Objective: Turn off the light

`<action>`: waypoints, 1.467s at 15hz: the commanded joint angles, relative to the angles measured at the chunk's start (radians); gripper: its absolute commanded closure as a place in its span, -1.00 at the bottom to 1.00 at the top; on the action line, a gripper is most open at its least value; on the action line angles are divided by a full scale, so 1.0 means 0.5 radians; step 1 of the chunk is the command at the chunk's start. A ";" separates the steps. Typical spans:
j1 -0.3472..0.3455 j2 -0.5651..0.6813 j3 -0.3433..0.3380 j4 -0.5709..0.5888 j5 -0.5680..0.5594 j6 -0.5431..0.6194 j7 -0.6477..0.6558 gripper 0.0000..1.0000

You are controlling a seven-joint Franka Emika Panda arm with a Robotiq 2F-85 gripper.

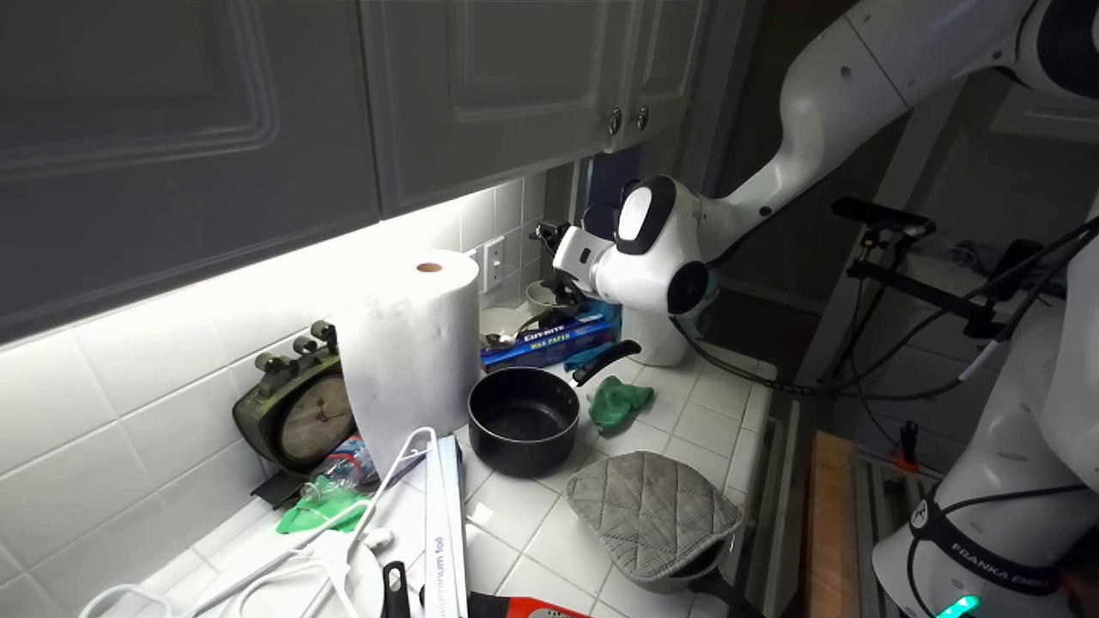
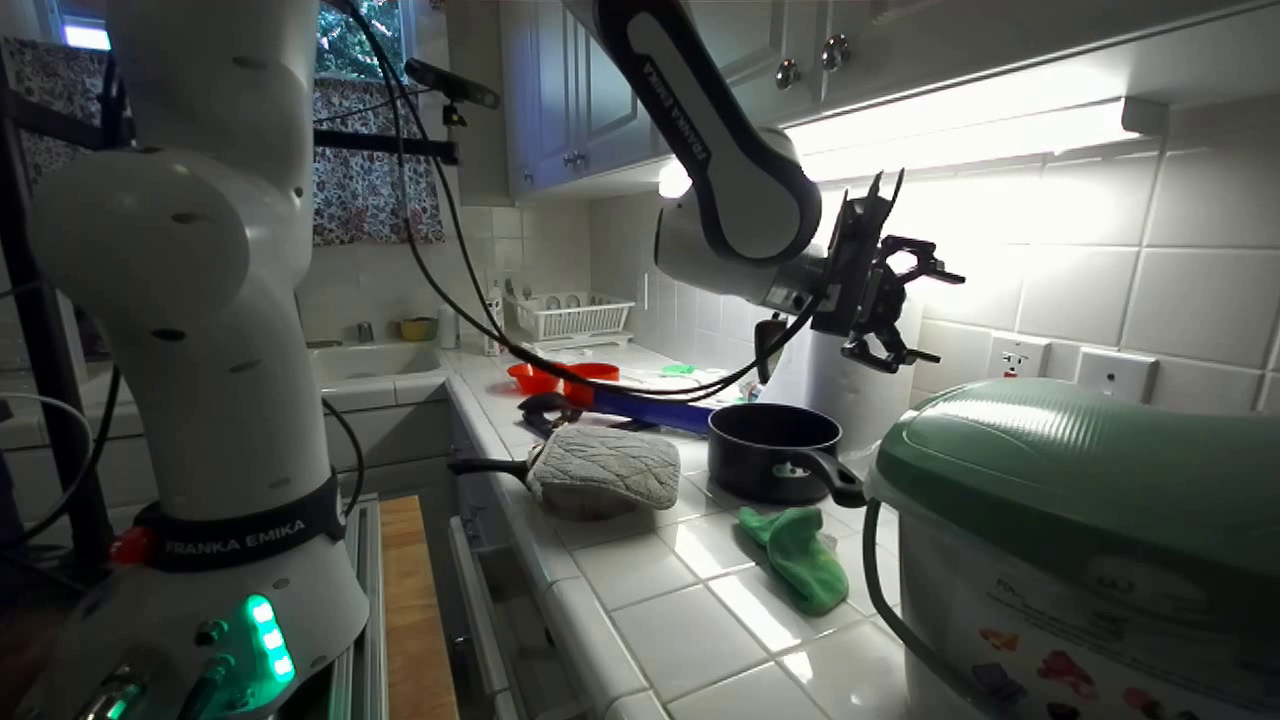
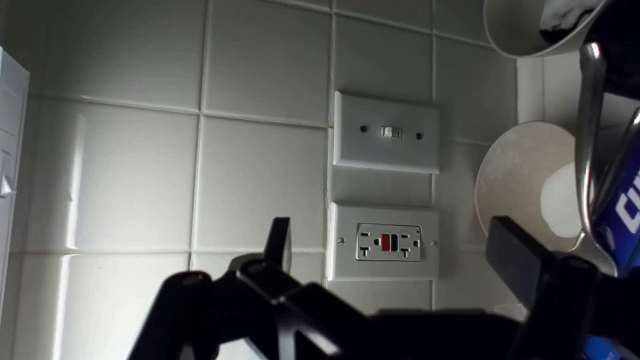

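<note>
The light (image 2: 970, 140) is a long strip lamp under the wall cabinet, lit, throwing a white glow on the tiles. In an exterior view the cabinet hides the lamp, and its glow shows on the tiles (image 1: 163, 335). A white switch plate (image 3: 350, 145) with a small toggle (image 3: 391, 132) is on the tiled wall; it shows in both exterior views (image 1: 494, 263) (image 2: 1115, 375). My gripper (image 3: 390, 240) is open and empty, apart from the wall. In the wrist view its fingers frame the outlet plate (image 3: 382, 270), with the switch plate above. The gripper also shows in an exterior view (image 2: 950, 318).
A paper towel roll (image 1: 421, 352), a black pot (image 1: 524, 421), a wax paper box (image 1: 549, 343) and a green cloth (image 1: 618, 402) are on the counter. A green-lidded bucket (image 2: 1080, 470) stands below the plates. Bowls (image 3: 530, 175) stand by the wall. The cabinet (image 1: 498, 77) hangs above.
</note>
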 commanded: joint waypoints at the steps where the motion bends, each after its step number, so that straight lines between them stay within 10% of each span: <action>1: -0.084 0.089 0.024 0.125 0.008 0.153 0.020 -1.00; 22: -0.291 0.805 0.114 0.933 0.002 0.057 0.037 -1.00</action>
